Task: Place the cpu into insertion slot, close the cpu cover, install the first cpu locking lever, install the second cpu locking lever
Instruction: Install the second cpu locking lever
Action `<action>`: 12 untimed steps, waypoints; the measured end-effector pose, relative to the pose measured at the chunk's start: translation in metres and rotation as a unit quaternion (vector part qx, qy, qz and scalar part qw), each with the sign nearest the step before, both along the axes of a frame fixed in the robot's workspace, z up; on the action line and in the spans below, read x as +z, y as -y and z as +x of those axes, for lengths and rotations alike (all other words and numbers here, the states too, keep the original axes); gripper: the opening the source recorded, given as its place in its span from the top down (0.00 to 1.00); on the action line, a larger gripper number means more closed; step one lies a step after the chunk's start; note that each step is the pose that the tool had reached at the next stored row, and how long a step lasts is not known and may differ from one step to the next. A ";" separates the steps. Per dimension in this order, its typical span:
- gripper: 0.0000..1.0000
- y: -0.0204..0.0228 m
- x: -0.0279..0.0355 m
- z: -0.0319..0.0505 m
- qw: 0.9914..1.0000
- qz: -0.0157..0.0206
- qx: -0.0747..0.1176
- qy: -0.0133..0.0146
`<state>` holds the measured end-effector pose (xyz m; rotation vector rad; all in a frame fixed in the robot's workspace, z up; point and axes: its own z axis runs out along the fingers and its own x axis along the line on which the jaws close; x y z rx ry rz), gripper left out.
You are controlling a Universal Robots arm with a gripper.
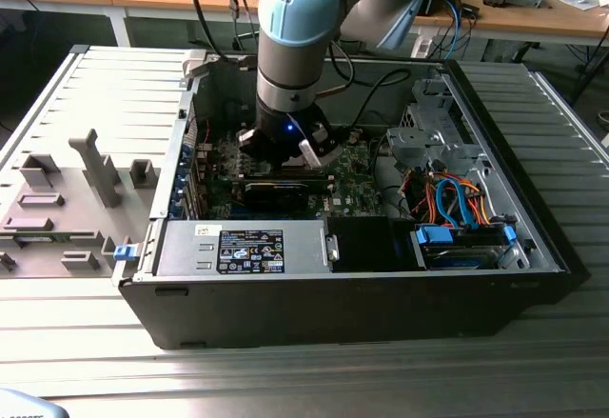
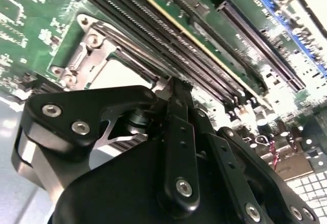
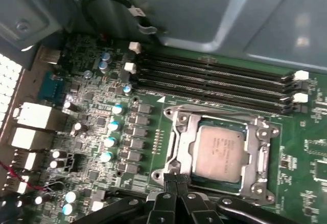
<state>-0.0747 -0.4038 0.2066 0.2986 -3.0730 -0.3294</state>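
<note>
The cpu (image 3: 220, 148) lies flat in the insertion slot (image 3: 190, 169), its silvery top facing up, on the green motherboard (image 3: 153, 86). The cpu cover (image 3: 258, 147) is folded down around it, the chip showing through the square opening in the frame. In the first wrist view my tool (image 3: 176, 179) sits at the socket's edge with its fingertips (image 3: 170, 180) pressed together, nothing between them; the second wrist view shows my tool (image 2: 176, 89) narrowed the same way, its tips just over the socket frame. Past the socket run four long black memory slots (image 3: 219, 83) with white latches at their ends. In the exterior view my arm (image 1: 297, 37) reaches down into the open computer case (image 1: 533, 247), which rests on the grey slatted bench (image 1: 314, 380)
</note>
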 end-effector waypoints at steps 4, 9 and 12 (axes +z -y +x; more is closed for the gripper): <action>0.89 -0.0064 0.0026 0.0090 1.000 -0.003 0.000 -0.002; 0.89 -0.0147 0.0039 0.0200 1.000 -0.005 0.000 -0.006; 0.89 -0.0176 0.0094 0.0214 1.000 -0.007 0.000 -0.007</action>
